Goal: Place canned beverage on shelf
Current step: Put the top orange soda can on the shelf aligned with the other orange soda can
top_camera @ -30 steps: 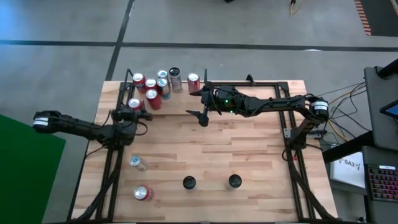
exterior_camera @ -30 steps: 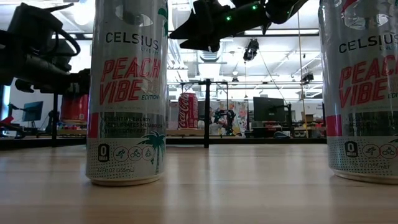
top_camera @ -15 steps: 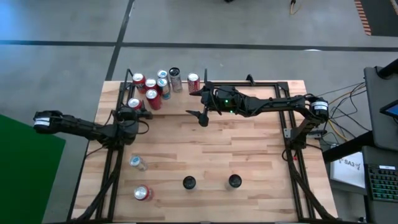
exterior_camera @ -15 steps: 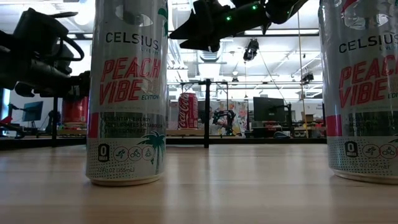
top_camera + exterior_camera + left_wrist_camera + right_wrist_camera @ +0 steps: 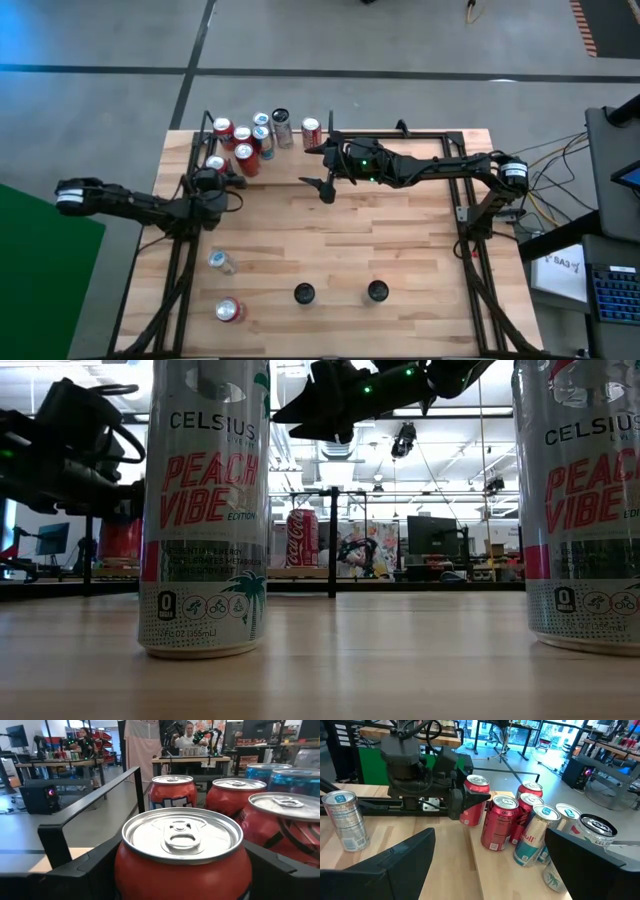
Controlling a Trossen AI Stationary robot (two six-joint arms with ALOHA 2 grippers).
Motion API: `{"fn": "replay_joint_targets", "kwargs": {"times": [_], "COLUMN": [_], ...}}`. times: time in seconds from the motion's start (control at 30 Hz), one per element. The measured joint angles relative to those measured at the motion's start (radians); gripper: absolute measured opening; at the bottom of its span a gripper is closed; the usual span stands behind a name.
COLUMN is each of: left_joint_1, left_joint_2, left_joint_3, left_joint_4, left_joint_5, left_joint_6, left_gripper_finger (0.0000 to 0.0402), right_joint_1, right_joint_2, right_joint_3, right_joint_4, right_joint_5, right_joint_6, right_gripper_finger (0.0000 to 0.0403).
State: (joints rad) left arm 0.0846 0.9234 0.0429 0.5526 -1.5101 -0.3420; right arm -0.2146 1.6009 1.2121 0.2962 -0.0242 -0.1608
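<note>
Left gripper: at about ten o'clock on the bench, at the near edge of the can cluster; its fingers sit either side of a red can, flanking it closely; from the right wrist view the same can stands upright between them at the shelf's front rail; whether the fingers press it or only bracket it I cannot tell for sure, but they stand wide around it.
Right gripper: raised above the bench near twelve o'clock, just inside the shelf edge; fingers spread apart, nothing between them.
Shelf: wood board with black rods at the far left, about eleven o'clock; a cluster of cans stands on it, red, blue and silver, close together and upright.
Lone can: red, upright, at twelve o'clock, apart from the cluster.
Silver can: at eight o'clock on the bench, standing upright.
Red can on bench: at seven o'clock, upright.
Tall cans: two, upright at six o'clock, marked Celsius Peach Vibe, nearest the low camera.
Room: a person stands far off beyond the shelf.
</note>
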Motion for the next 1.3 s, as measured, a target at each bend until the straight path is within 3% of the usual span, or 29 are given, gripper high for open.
{"fn": "replay_joint_targets", "kwargs": {"times": [0.63, 1.3], "left_joint_1": [0.038, 0.038], "left_joint_2": [0.115, 0.123], "left_joint_3": [0.047, 0.06], "left_joint_4": [0.001, 0.001], "left_joint_5": [0.001, 0.021], "left_joint_6": [-0.016, -0.008], "left_gripper_finger": [0.03, 0.03], "right_joint_1": [0.0, 0.0], "right_joint_2": [0.0, 0.0], "right_joint_3": [0.0, 0.0], "right_joint_4": [0.0, 0.0], "right_joint_5": [0.0, 0.0], "right_joint_6": [-0.004, 0.004], "right_gripper_finger": [0.0366, 0.0366]}}
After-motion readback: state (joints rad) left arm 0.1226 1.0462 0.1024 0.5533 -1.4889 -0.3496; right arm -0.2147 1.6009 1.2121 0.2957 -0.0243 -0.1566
